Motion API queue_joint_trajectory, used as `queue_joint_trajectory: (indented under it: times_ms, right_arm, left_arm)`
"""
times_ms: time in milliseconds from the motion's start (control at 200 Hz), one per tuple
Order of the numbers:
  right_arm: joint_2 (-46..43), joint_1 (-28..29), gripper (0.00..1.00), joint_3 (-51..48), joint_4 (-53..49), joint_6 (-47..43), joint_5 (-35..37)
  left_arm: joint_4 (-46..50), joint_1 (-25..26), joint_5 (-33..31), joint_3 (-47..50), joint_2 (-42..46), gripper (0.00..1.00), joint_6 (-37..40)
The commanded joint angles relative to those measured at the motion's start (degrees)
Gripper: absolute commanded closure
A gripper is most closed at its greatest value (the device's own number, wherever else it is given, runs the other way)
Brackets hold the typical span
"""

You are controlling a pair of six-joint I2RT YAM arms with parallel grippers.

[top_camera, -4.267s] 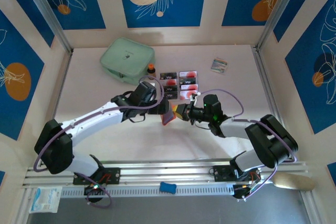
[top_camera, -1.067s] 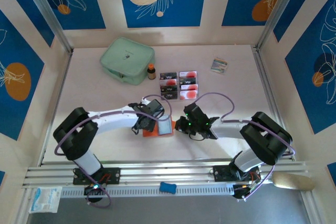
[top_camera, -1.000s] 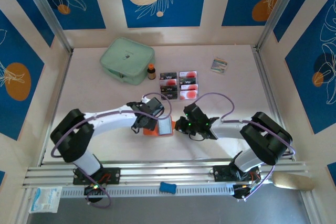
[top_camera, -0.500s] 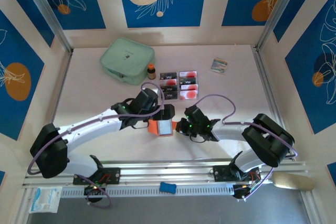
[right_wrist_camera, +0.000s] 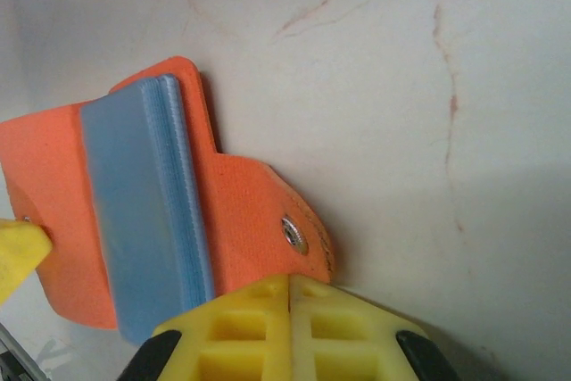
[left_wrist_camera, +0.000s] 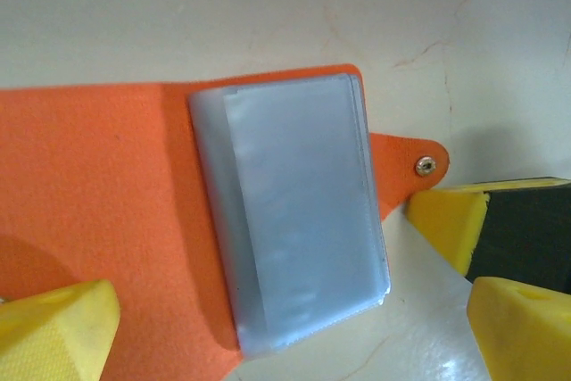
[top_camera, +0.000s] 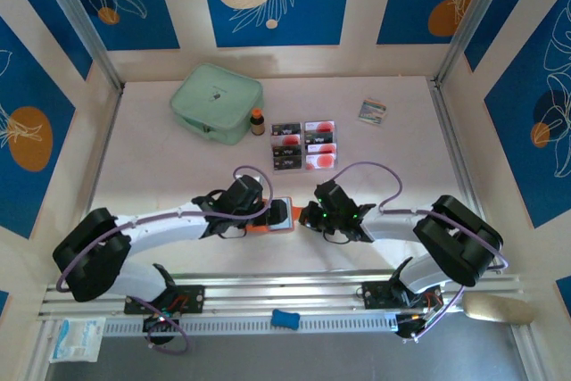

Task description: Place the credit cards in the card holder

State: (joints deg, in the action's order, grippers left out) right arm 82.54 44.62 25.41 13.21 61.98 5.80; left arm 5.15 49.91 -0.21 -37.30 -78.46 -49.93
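Observation:
The card holder (top_camera: pixel 282 218) lies open and flat on the table, orange-red with grey plastic sleeves (left_wrist_camera: pixel 290 220) facing up. My left gripper (top_camera: pixel 266 210) hovers low over it, open, its yellow fingertips (left_wrist_camera: pixel 55 326) straddling the near edge without touching the sleeves. My right gripper (top_camera: pixel 306 214) is shut, its joined tips (right_wrist_camera: pixel 291 290) resting on the edge of the snap tab (right_wrist_camera: pixel 294 231); a pinch cannot be made out. The credit cards (top_camera: pixel 304 145), black and pale with red marks, lie in two columns farther back.
A mint-green zip pouch (top_camera: pixel 217 101) sits at the back left with a small brown bottle (top_camera: pixel 257 120) beside it. A small multicoloured packet (top_camera: pixel 372 111) lies at the back right. Bare table (top_camera: pixel 169 167) stretches left of the holder.
My left arm has drawn back and dropped low over the card holder, gripper still open. The holder now lies flatter. The right gripper has stayed at the snap tab.

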Motion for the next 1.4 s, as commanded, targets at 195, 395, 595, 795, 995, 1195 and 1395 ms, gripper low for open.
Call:
queue_joint_trajectory:
  times_ms: [195,395,595,795,995,1195,1395]
  right_arm:
    - [-3.1,0.0,1.00,2.2,-2.6,-0.9,-1.5]
    - [-2.3,-0.8,1.00,6.4,-4.8,-3.7,-3.2]
    - [2.1,-1.8,1.00,10.4,-5.1,-5.8,-5.5]
    - [7.1,-2.3,1.00,14.6,-6.0,-8.2,-7.4]
    - [10.2,-3.4,1.00,15.9,-6.7,-9.9,-8.5]
    - [11.6,-4.3,1.00,14.3,-5.8,-9.8,-9.3]
    - [13.6,-4.1,1.00,14.0,-3.6,-8.8,-11.2]
  left_arm:
    - [1.4,0.2,-6.0,1.1,0.3,0.00,9.9]
    - [1.4,0.2,-7.4,1.9,-0.5,0.00,11.3]
    - [1.4,0.3,-8.2,2.4,-1.6,0.00,12.1]
    - [1.5,0.2,-8.9,2.5,-2.2,0.00,12.6]
    - [1.7,0.3,-9.5,2.3,-2.7,0.00,12.6]
    - [1.6,0.2,-10.0,1.7,-3.7,0.00,12.7]
    - [1.5,0.2,-9.9,1.2,-4.6,0.00,12.9]
